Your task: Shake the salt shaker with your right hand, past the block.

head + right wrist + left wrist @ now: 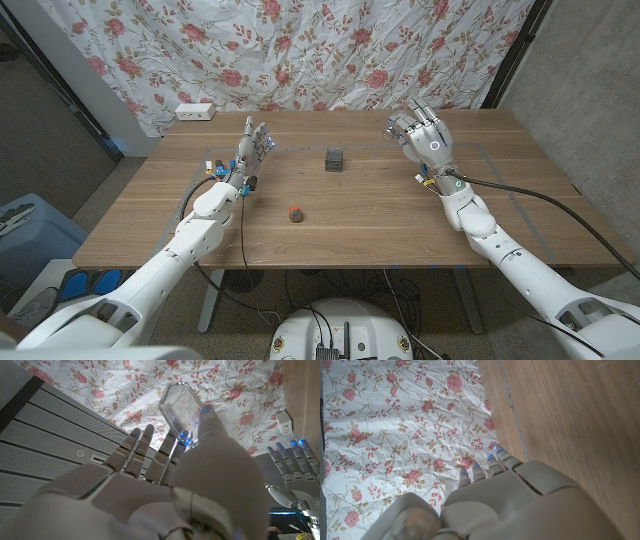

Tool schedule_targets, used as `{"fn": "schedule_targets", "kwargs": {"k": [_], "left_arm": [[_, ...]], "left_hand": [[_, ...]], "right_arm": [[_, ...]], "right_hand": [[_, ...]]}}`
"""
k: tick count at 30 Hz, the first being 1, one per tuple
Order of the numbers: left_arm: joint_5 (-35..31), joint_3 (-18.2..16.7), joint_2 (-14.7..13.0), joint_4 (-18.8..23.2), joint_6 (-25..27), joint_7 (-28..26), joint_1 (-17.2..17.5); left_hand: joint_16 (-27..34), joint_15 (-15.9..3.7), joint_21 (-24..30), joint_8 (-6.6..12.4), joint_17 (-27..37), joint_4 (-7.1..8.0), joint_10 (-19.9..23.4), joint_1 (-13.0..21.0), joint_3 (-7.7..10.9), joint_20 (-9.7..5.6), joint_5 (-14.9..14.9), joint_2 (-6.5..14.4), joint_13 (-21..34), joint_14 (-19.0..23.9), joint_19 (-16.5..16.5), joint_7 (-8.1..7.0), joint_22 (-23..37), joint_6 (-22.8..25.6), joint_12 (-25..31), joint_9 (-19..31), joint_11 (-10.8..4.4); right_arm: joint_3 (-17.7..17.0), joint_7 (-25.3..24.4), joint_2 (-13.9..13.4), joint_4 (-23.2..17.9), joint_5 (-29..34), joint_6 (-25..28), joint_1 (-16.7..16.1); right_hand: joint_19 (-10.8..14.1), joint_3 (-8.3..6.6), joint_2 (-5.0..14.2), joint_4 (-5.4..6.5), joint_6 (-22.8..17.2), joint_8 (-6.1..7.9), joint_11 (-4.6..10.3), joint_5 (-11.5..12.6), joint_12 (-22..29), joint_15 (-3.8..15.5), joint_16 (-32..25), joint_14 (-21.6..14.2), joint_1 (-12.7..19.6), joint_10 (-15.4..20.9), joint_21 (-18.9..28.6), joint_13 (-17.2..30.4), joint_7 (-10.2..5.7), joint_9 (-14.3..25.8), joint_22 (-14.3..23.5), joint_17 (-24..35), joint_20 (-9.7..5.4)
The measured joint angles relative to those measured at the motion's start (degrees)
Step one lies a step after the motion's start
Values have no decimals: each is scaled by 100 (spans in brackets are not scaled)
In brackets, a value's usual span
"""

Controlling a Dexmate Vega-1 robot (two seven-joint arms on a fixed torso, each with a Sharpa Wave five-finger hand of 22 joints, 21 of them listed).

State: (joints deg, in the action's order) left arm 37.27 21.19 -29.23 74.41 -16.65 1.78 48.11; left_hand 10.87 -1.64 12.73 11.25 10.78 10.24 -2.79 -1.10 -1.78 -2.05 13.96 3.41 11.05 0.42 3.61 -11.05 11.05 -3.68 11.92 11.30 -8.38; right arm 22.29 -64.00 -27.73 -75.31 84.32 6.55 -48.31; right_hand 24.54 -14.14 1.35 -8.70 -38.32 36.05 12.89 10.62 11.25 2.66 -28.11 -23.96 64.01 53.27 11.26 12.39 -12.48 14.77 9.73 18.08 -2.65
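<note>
Right wrist view first: clear, squarish glass salt shaker (179, 406) pinched between thumb and fingertips of white right hand (165, 485), remaining fingers reaching up beside it, flowered curtain behind. Seen from the head camera, same right hand (424, 140) raised above the far right part of the long wooden table (150, 215), shaker itself hard to make out there among the curled fingers. Small dark grey cube block (334, 158) standing near the middle of the far half of the table, well apart from the right hand and to its inner side. Small round reddish-brown object (296, 213) nearer the robot, in front of the block and clear of both arms. White left hand (251, 150) on the other side of the block, fingers spread and pointing level, holding nothing; from its own wrist camera, left hand (520, 505) over bare wood with the curtain beyond. Step in hand judged to be the shake itself or the carry toward it. To do it well: keep the pinch firm, since smooth glass held by fingertips could slip under quick reversals; carry the shaker over to the far side of the block before shaking; use short, brisk wrist strokes, not wide arm swings; stay high enough to miss the block.
</note>
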Motion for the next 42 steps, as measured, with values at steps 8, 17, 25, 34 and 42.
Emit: {"fn": "schedule_targets", "kwargs": {"k": [8, 17, 25, 34, 42], "left_arm": [[0, 0, 0, 0, 0, 0, 0], [0, -1, 0, 0, 0, 2, 0], [0, -1, 1, 0, 0, 2, 0], [0, -1, 1, 0, 0, 2, 0], [0, -1, 0, -1, 0, 2, -1]], "left_hand": [[0, 0, 0, 0, 0, 0, 0, 0, 0, 0, 0, 0, 0, 0, 0, 0, 0, 0, 0, 0, 0], [0, 0, 0, 0, 0, 0, 0, 0, 0, 0, 0, 0, 0, 0, 0, 0, 0, 0, 0, 0, 0], [0, 0, 0, 0, 0, 0, 0, 0, 0, 0, 0, 0, 0, 0, 0, 0, 0, 0, 0, 0, 0], [0, 0, 0, 0, 0, 0, 0, 0, 0, 0, 0, 0, 0, 0, 0, 0, 0, 0, 0, 0, 0], [0, 0, 0, 0, 0, 0, 0, 0, 0, 0, 0, 0, 0, 0, 0, 0, 0, 0, 0, 0, 0]], "right_arm": [[-74, 0, 32, -4, 21, 53, -11], [-53, 0, 31, -6, 22, 33, -29], [25, 0, 12, -18, -2, -33, -46], [125, 0, -34, -53, -2, -33, -79], [209, 0, -103, -122, -72, -243, -131]], "right_hand": [[0, 16, -1, 15, 13, 0, -10, -5, 22, 0, 0, 0, 1, -10, 0, 0, -13, 3, 0, 0, 0], [0, 16, -2, 15, 30, 22, -10, -22, 22, 0, 0, 0, 2, -10, 0, 0, -10, 8, 0, 1, 0], [0, 39, -2, -8, 30, 22, -10, -23, 21, 0, 0, 0, 3, -10, 0, 0, -10, 8, 0, 1, 0], [0, 39, -3, -9, 30, 21, -10, -26, 20, -21, 0, -21, 3, -10, 0, 0, -10, 8, 0, 2, 0], [0, 46, -3, -15, 31, 45, -11, -27, 15, -21, 0, -21, 3, -11, 0, 0, -10, 9, 0, 2, 0]]}}
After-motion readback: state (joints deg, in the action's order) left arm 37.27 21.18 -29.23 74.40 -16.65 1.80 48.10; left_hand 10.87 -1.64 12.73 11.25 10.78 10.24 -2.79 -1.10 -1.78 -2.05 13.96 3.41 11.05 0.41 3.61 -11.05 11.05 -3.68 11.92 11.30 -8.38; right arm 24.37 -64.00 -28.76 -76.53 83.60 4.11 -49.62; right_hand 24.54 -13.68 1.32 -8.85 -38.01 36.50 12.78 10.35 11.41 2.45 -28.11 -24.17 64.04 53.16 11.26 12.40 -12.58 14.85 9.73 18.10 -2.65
